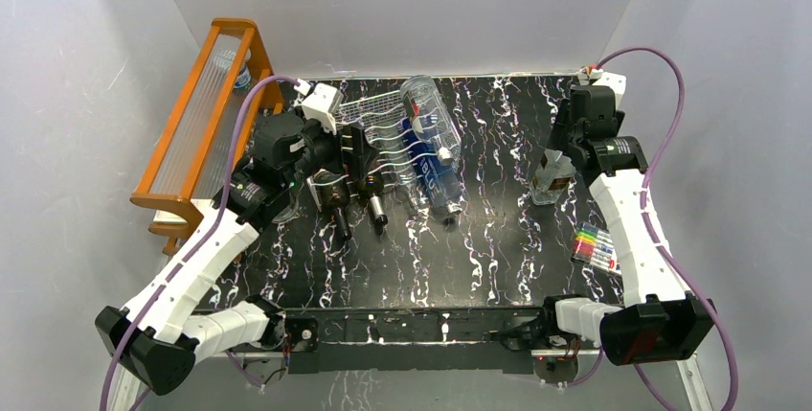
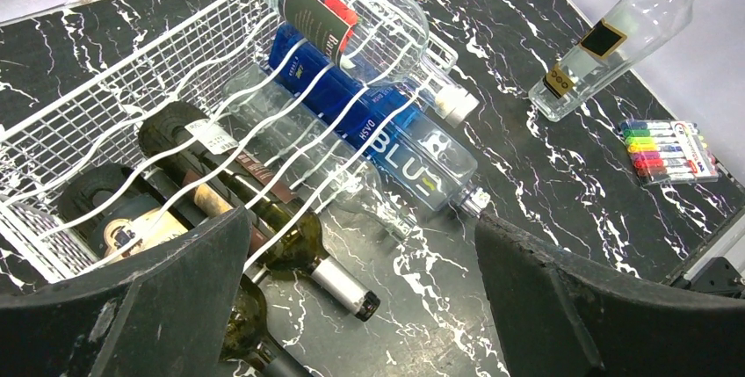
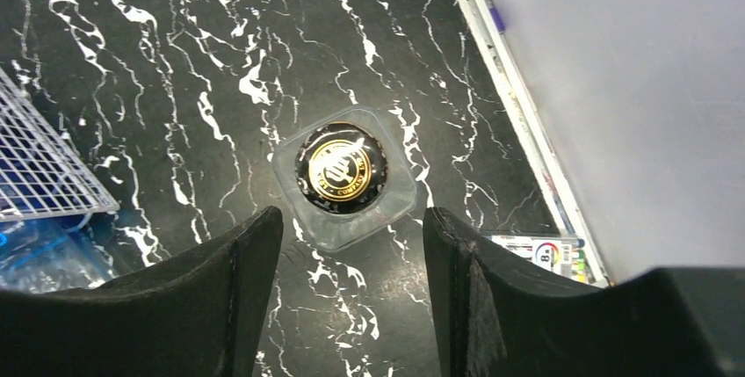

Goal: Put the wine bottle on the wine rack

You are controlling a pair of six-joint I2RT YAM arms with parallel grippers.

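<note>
A clear square wine bottle [image 1: 549,179] with a black and gold cap [image 3: 341,169] stands upright on the right of the marbled table. It also shows in the left wrist view [image 2: 606,43]. My right gripper [image 3: 351,216] hovers over its top, open, with the cap just past the fingertips and only table between them; from above it [image 1: 565,148] sits at the bottle's neck. The silver-white wine rack [image 1: 369,104] lies at the back left. My left gripper [image 2: 360,223] stands wide open and empty high above the left part of the rack.
The rack [image 2: 132,87] holds a large clear bottle [image 2: 351,8], a blue bottle [image 2: 386,131] and dark green bottles [image 2: 290,236] with necks jutting forward. An orange wooden shelf [image 1: 196,124] stands far left. A pack of markers [image 1: 596,248] lies by the right edge.
</note>
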